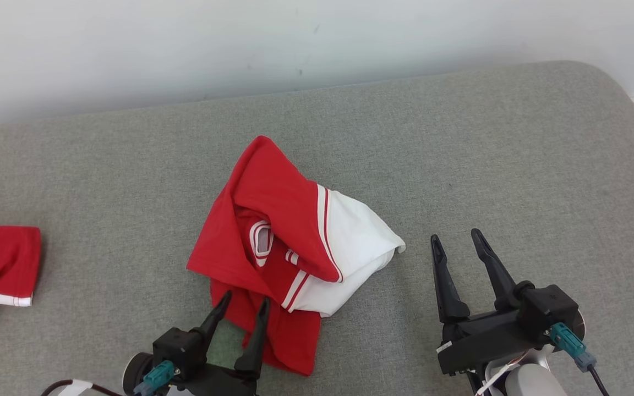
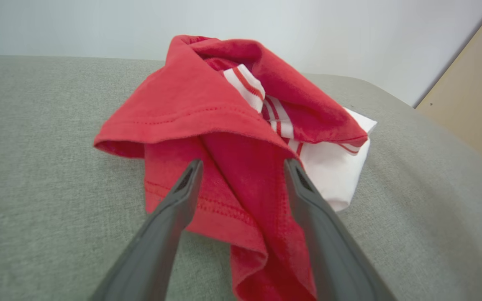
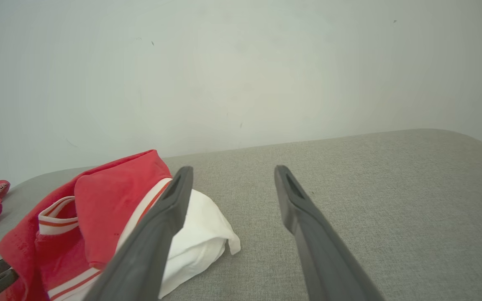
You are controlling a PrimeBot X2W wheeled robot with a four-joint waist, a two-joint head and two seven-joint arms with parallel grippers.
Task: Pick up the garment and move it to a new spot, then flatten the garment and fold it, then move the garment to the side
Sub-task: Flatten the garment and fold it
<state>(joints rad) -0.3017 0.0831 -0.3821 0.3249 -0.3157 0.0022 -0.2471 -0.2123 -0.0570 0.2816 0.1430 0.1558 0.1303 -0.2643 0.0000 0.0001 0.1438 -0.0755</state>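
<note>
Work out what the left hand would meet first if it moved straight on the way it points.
The red and white garment: the open left hand points at its near red folds, though height above the cloth is unclear.

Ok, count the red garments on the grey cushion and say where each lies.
2. The crumpled red-and-white garment lies in the middle, by the left gripper. A second red garment lies at the head view's left edge, partly cut off. Others may be out of frame.

Garment (image 1: 273,220): soft jersey cloth, matt, stitched hems. Cushion (image 1: 515,165): coarse grey woven fabric, matt, slightly rough. Left gripper (image 1: 246,298) and right gripper (image 1: 454,234): smooth dark plastic, matt. Wall (image 1: 185,44): smooth matt paint, few scuffs.
</note>
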